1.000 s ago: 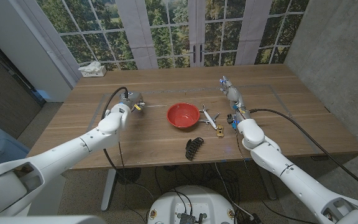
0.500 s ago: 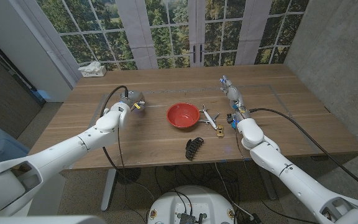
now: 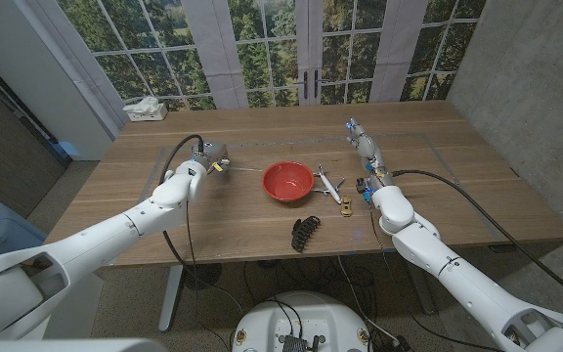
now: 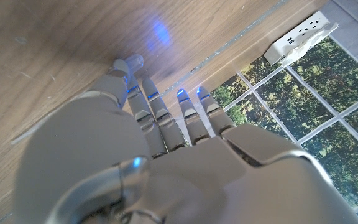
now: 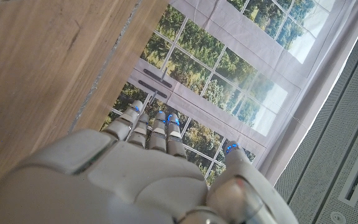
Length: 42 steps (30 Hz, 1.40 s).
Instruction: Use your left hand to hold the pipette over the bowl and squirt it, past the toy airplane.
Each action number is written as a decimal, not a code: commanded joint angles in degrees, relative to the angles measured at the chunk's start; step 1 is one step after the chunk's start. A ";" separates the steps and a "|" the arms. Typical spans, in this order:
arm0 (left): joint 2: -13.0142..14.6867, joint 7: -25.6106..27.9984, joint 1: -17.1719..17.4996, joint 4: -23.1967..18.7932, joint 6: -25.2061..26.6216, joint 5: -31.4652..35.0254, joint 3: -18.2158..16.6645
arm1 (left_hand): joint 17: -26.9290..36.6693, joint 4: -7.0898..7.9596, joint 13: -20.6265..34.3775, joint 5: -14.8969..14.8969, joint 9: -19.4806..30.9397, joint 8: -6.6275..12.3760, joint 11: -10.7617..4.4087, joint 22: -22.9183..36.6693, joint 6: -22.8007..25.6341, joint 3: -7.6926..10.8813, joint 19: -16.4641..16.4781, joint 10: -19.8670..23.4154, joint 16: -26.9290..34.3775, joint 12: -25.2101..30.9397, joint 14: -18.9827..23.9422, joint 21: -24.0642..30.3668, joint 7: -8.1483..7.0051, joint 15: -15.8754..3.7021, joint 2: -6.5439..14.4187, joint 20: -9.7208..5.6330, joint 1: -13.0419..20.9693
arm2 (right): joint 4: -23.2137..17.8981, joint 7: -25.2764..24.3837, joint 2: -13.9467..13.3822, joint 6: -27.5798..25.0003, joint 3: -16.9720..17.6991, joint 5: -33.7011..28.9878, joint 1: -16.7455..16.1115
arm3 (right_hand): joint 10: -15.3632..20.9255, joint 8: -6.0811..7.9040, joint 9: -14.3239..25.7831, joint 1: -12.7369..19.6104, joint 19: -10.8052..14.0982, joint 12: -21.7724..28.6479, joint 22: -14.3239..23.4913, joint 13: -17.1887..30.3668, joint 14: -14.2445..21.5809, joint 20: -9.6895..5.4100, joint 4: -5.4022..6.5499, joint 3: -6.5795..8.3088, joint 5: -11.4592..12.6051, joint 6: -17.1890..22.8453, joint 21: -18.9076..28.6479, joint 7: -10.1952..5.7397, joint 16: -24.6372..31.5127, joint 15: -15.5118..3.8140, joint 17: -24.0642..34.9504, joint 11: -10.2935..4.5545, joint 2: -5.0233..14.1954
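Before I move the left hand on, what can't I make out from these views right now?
- Pipette: the thin pale stick at the left hand in the head view is too small to identify; in the left wrist view the hand's back hides any grip.
- Red bowl: contents unreadable at this size in the head view.
- Toy airplane: tiny in the head view, its resting attitude unclear.
- Right hand: fingers extended; the wrist view hides its palm side.

Pipette too small to tell
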 commanded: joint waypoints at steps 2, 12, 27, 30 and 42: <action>0.06 1.99 0.61 -0.32 0.73 0.49 -0.42 | 0.09 -0.39 0.08 0.36 0.21 0.14 -0.11 0.20 0.80 0.06 0.56 0.76 0.10 0.26 0.60 0.36 0.68 -9.53 0.04 0.21 1.02 | -0.43 -0.31 0.01 -0.68 -0.17 -0.36 0.12 | 0.68 -0.13 0.16 -0.31 0.40 0.07 0.25 0.24 0.42 0.40 -0.26 0.27 -0.14 0.70 0.30 -0.04 0.27 0.09 0.35 -0.13 1.02; 0.32 5.15 1.50 -1.39 1.87 1.33 -1.48 | 0.14 -0.23 0.12 0.40 0.31 0.00 -0.06 0.20 0.42 -0.08 0.98 0.90 0.18 0.27 1.14 0.46 0.79 -9.58 0.16 -0.13 1.40 | -1.93 -1.62 -0.27 -2.21 -0.28 -1.55 -0.24 | 0.70 -0.10 0.16 -0.21 0.38 0.06 0.25 0.25 0.38 0.49 -0.35 0.35 -0.12 0.79 0.28 -0.08 0.22 0.05 0.33 -0.16 1.11; 0.32 10.03 2.65 -2.90 4.23 3.15 -2.82 | 0.32 0.00 0.25 0.46 0.50 0.48 -0.03 0.23 1.33 -0.38 2.75 1.70 0.35 0.45 2.29 0.97 0.75 -9.91 0.69 -0.96 2.26 | -10.32 -5.86 -2.73 -13.20 -1.09 -6.55 -1.23 | 3.10 1.13 0.29 9.18 2.42 0.60 0.44 0.31 4.40 3.98 -7.14 5.92 1.33 4.67 1.00 -0.62 1.11 -0.51 -0.19 -1.37 2.81; 0.38 10.11 2.49 -3.06 4.24 3.50 -2.86 | 0.35 0.02 0.26 0.45 0.52 0.46 -0.03 0.23 1.23 -0.44 2.83 1.77 0.38 0.47 2.45 0.98 0.53 -9.94 0.73 -0.98 2.32 | -12.13 -6.37 -3.31 -15.96 -1.44 -7.61 -1.24 | 3.72 1.34 0.33 10.30 3.03 0.72 0.49 0.34 5.35 3.78 -7.75 6.54 1.54 5.66 1.17 -0.58 1.53 -0.98 -0.03 -1.54 2.99; 0.70 10.91 2.25 -3.96 4.35 5.11 -3.29 | 0.39 0.08 0.30 0.44 0.60 0.47 -0.04 0.25 1.02 -0.79 2.99 1.92 0.32 0.46 2.77 0.93 0.24 -9.97 0.68 -1.13 2.48 | -18.39 -6.45 -5.69 -25.73 -3.14 -11.32 -0.28 | 4.80 1.59 0.39 12.19 3.90 0.90 0.58 0.39 6.58 3.57 -8.46 7.53 1.87 7.15 1.39 -0.83 2.14 -1.46 0.32 -1.72 3.29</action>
